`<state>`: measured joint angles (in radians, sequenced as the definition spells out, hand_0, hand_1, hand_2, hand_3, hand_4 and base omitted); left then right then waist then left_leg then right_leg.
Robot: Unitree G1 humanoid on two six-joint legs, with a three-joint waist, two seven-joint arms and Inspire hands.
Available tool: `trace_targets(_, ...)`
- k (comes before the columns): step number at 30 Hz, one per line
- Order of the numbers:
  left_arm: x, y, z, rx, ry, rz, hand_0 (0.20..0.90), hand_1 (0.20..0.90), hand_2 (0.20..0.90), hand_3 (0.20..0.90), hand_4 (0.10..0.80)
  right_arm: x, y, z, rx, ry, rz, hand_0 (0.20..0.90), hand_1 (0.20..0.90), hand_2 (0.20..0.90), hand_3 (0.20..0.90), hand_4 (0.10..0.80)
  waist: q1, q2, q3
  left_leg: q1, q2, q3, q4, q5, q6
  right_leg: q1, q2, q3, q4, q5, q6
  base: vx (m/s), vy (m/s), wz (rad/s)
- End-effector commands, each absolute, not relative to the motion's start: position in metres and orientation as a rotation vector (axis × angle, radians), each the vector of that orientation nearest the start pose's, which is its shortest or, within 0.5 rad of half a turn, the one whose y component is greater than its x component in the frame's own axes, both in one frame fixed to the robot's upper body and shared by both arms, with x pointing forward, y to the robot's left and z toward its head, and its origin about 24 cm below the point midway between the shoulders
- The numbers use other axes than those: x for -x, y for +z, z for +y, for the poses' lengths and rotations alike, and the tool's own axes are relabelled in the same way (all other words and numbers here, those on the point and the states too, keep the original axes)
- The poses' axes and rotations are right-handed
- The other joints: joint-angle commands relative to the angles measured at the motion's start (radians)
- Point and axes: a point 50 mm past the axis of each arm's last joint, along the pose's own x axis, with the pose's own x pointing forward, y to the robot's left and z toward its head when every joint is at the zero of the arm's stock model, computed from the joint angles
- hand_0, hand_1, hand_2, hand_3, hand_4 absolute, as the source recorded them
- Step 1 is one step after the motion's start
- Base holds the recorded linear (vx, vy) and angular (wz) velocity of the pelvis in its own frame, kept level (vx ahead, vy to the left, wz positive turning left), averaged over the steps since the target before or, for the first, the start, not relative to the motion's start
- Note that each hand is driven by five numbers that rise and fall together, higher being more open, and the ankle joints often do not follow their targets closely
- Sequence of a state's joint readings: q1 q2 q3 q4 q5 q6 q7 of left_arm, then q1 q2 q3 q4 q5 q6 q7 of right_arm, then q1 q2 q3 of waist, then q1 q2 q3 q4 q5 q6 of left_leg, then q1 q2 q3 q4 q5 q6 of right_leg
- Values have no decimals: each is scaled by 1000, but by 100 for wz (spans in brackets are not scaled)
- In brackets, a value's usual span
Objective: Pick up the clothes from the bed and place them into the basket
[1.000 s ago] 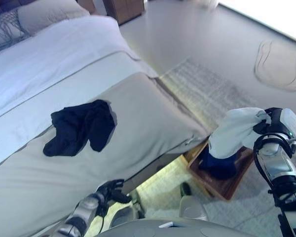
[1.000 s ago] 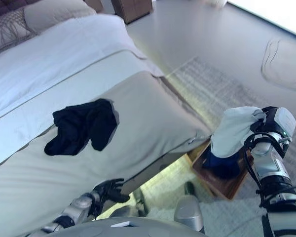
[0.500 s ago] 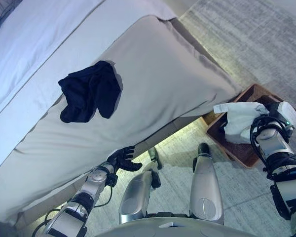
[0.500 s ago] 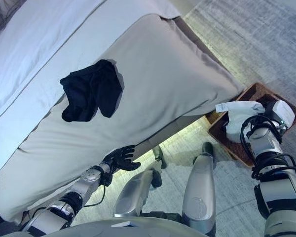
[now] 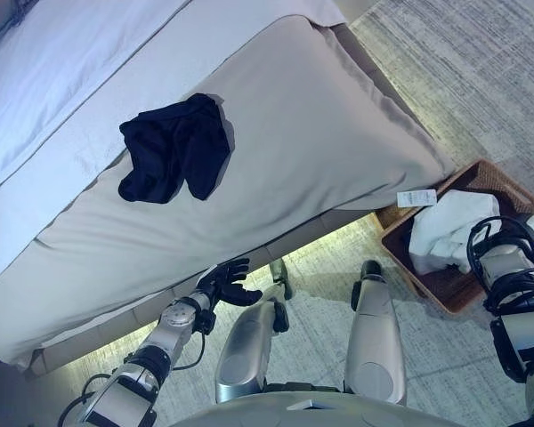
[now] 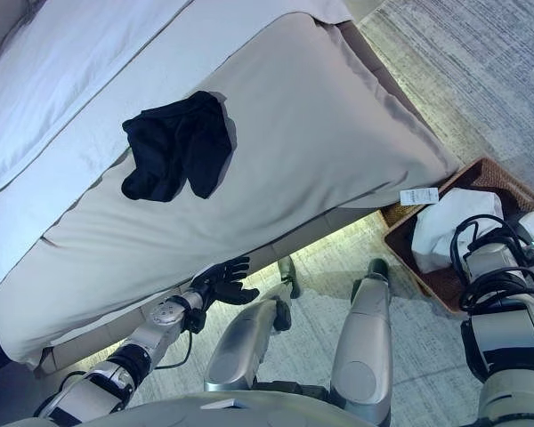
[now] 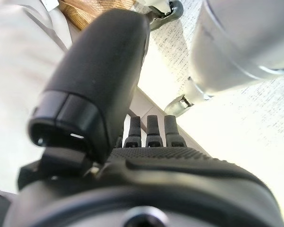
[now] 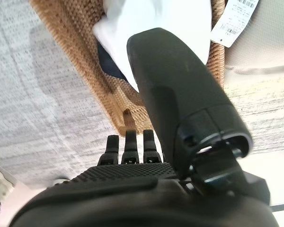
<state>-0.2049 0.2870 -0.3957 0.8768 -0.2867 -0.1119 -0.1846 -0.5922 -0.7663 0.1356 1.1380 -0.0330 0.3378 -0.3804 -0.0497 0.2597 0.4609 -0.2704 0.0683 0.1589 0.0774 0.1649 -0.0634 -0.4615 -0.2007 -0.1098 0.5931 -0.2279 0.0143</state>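
- A black garment (image 5: 173, 147) lies crumpled on the beige cover of the bed (image 5: 311, 133), well left of the bed's right corner and apart from both hands.
- A white garment (image 5: 445, 229) lies bunched in the brown woven basket (image 5: 463, 289), which stands on the floor just beside the bed's right corner; a dark blue piece (image 8: 109, 64) shows under the white cloth in the right wrist view.
- A white tag (image 5: 416, 197) lies beside the bed's edge, on the basket's far rim.
- The right hand (image 6: 507, 253) is over the basket's near right side, beside the white garment; its fingers (image 8: 127, 144) are relaxed and straight, holding nothing.
- The left hand (image 5: 227, 286) hangs low by the near side of the bed, fingers spread, empty.
- A pale patterned rug (image 5: 481, 80) covers the floor on the far right.
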Motion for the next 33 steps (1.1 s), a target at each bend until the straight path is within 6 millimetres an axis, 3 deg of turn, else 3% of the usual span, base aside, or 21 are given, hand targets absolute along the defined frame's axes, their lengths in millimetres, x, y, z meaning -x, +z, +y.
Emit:
trace_targets(1,-225,-85,201,-137,-259,622,900,900,900,900,800,-269,97,-428,914,-902,591,900,900,900,900,800,0,-53,4,43,-58,-9,131,-190,37,135,73,-68,-196,76,-51,-11,79,14)
trace_targets(4,-223,-87,205,-126,-237,637,900,900,900,900,800,-277,106,-421,957,-871,494,900,900,900,900,800,0,-81,-10,68,-54,-5,108,-190,36,169,78,-67,-261,109,-36,39,73,7)
trace_targets(6,-216,-91,211,-128,-195,664,900,900,900,900,800,-296,120,-395,988,-801,349,900,900,900,900,800,2,-126,-36,105,-50,2,63,-186,34,220,90,-64,-345,149,-14,113,84,1)
trace_targets(7,-215,-91,212,-127,-189,668,900,900,900,900,800,-299,122,-390,998,-784,313,900,900,900,900,800,3,-133,-40,109,-50,3,58,-186,34,226,90,-65,-355,155,-10,73,99,-7)
trace_targets(11,-208,-96,219,-103,-121,701,900,900,900,900,800,-323,146,-335,1083,-580,33,900,900,900,900,800,15,-190,-75,146,-61,1,13,-187,40,280,100,-59,-438,194,18,90,142,-2)
trace_targets(17,-197,-106,218,-118,-113,744,900,900,900,900,800,-342,166,-284,1272,-360,-141,900,900,900,900,800,79,-237,-107,166,-82,-39,-25,-186,57,329,91,-89,-511,230,47,80,196,17)
trace_targets(26,-195,-108,237,-139,-52,813,900,900,900,900,800,-377,190,-242,1368,-251,-175,900,900,900,900,800,247,-280,-84,95,-120,-131,33,-194,95,353,38,-211,-490,236,68,45,132,48)
trace_targets(33,-198,-102,254,-157,-24,826,900,900,900,900,800,-399,213,-240,1320,-375,-93,900,900,900,900,800,384,-292,-42,10,-145,-221,102,-214,100,372,8,-275,-412,193,56,75,56,56)
